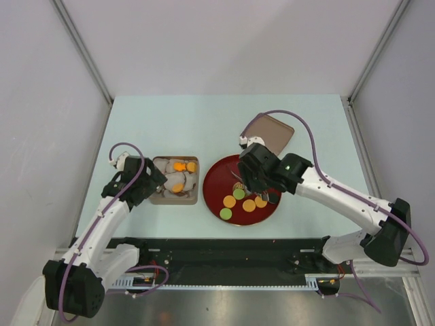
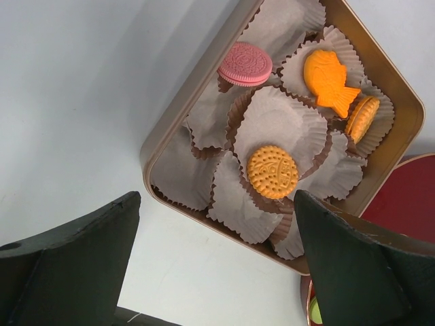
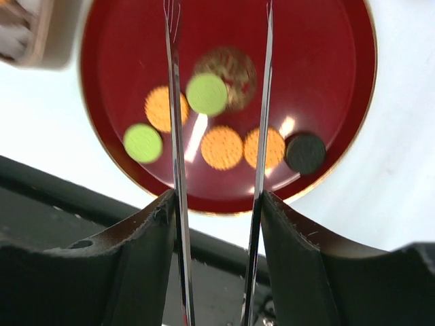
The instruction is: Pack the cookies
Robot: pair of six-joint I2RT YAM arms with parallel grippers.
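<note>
Right wrist view shows your cookies (image 3: 223, 147) loose on the glossy red plate (image 3: 326, 54): thin, light, stiff discs, likely crumbly, so pinch one gently across its rim. Your right gripper (image 3: 219, 20) hangs above the plate, its thin metal blades apart and empty. Your left gripper (image 2: 217, 258) gapes wide over the ruffled-paper tin (image 2: 170, 129) beside the plate.

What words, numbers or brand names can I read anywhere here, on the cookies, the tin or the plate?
No text can be read in any view.
Round orange cookie: embossed pattern, no legible letters.
Pink cookie: stamped relief, too fine to read.
Tin: no label showing.
Red plate: gold patterned emblem, no legible letters.
</note>
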